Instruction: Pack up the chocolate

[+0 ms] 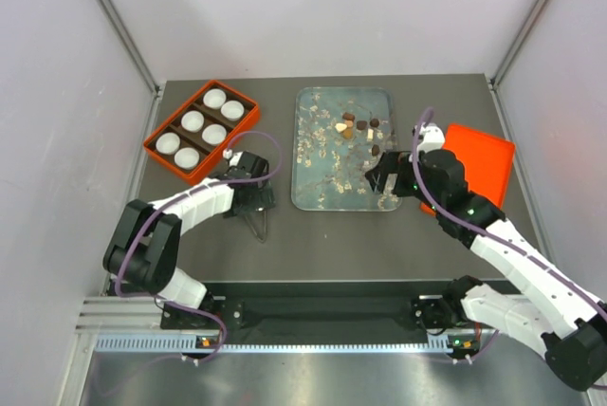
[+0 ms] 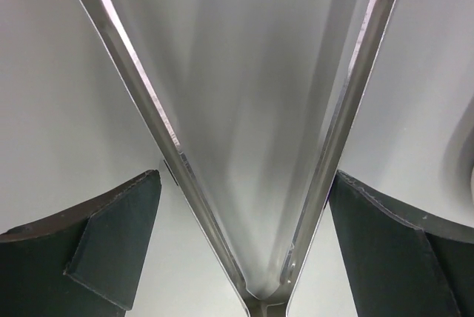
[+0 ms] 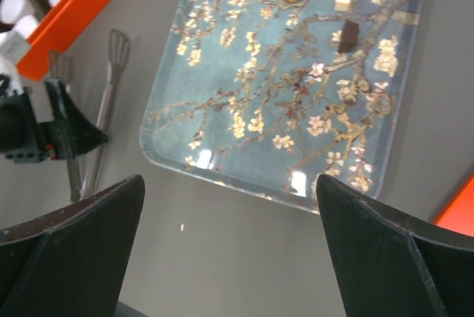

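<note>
Table (image 1: 332,235): dark grey, white walls around.
Left gripper (image 1: 252,205): jaws wide, silver metal tongs (image 3: 117,47) right at them.
Right gripper (image 3: 228,191): wide too, empty, over glassy blossom-print tray (image 1: 327,178)'s near edge.
Chocolate (image 1: 356,126): small brown, tan, cream pieces, tray's far end.

Blossom-print tray (image 1: 327,176) mid-table; orange box (image 1: 163,165) (white cups (image 1: 193,121) inside) left; tongs (image 3: 106,106) between.
</note>
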Robot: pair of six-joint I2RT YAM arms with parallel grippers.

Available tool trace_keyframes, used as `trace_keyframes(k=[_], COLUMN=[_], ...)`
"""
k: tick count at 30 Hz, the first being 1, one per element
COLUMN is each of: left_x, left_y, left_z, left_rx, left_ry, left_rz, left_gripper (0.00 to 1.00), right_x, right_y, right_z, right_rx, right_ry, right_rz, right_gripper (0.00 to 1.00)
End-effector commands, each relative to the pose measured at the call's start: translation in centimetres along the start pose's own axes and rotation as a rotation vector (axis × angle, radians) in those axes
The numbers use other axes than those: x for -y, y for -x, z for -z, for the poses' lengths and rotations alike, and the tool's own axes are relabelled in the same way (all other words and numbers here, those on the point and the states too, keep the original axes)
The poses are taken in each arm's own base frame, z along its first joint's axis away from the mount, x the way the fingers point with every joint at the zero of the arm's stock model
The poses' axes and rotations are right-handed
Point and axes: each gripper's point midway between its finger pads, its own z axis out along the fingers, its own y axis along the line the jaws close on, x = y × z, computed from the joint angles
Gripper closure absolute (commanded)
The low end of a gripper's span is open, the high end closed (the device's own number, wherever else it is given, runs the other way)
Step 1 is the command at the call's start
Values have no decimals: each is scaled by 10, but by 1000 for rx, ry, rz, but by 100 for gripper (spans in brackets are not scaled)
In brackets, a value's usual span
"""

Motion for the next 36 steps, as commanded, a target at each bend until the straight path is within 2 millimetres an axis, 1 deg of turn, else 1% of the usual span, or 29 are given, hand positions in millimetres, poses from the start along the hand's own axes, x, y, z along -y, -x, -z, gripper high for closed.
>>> trace_keyframes(k=[1,2,4,6,9,13,17,20,21,23,24,26,28,29,32,34,36], left_x=[2,4,7,8,6,5,0,-1,1,-1,3,5,9,9,14,12,12], left_y=[10,7,6,4,7,8,4,-1,1,3,12,26,45,51,77,81,84], left_z=[-2,-6,-10,-14,-15,-15,-18,-18,-15,-7,-1,16,42,51,87,102,111], left_rx=[20,5,1,-4,9,26,20,-1,-2,-14,0,26,59,70,128,140,151], left_ry=[17,14,4,4,19,22,42,44,41,47,41,31,7,2,-34,-45,-60], left_rz=[-11,-10,-10,-11,-1,10,11,12,14,8,8,-4,-20,-24,-35,-51,-55], left_gripper=[1,1,1,2,3,4,7,13,15,19,22,25,27,28,31,35,36], right_x=[-22,-22,-25,-25,-24,-22,-22,-20,-20,-21,-22,-23,-26,-26,-27,-27,-28], right_y=[17,14,20,22,25,23,23,23,23,25,26,28,30,29,29,29,28], right_z=[13,14,19,21,23,24,24,24,24,26,26,28,30,30,32,32,32], right_rx=[109,112,149,160,170,169,171,169,168,168,168,170,171,169,168,167,163], right_ry=[134,142,165,166,162,155,154,143,141,143,145,151,160,164,170,170,174], right_rz=[40,40,40,45,58,60,59,56,57,57,52,49,39,36,23,12,5], right_gripper=[0,0,0,0,0,0,0,0,0,0,0,0,0,0,0,0,0])
